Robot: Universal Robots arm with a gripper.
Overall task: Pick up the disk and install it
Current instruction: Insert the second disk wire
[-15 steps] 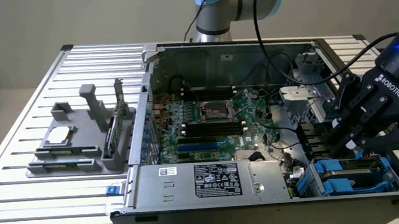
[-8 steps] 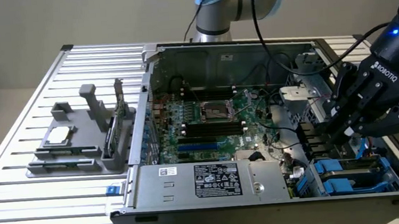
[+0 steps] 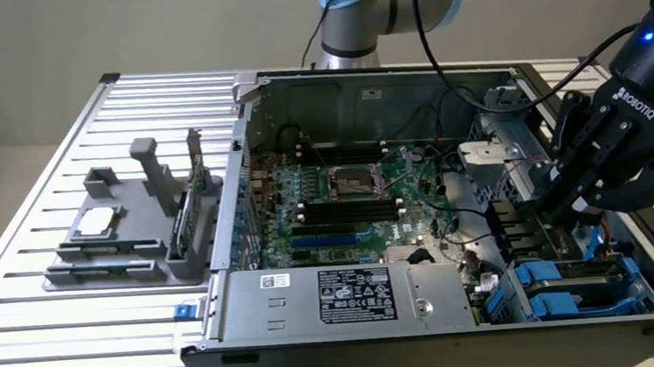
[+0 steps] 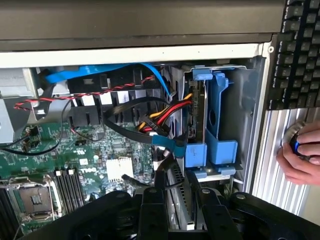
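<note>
Currently the pincer is part open and empty, hovering beside the blue drive bay in the computer case. Judgement: rails should enter the bay squarely, clear of cables.

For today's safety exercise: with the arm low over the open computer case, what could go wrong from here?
1. The red, yellow and black cables lie right beside the blue drive bay; the gripper, low among them, might snag one.
2. A person's hand rests beside the case, perhaps within the arm's reach.
</note>
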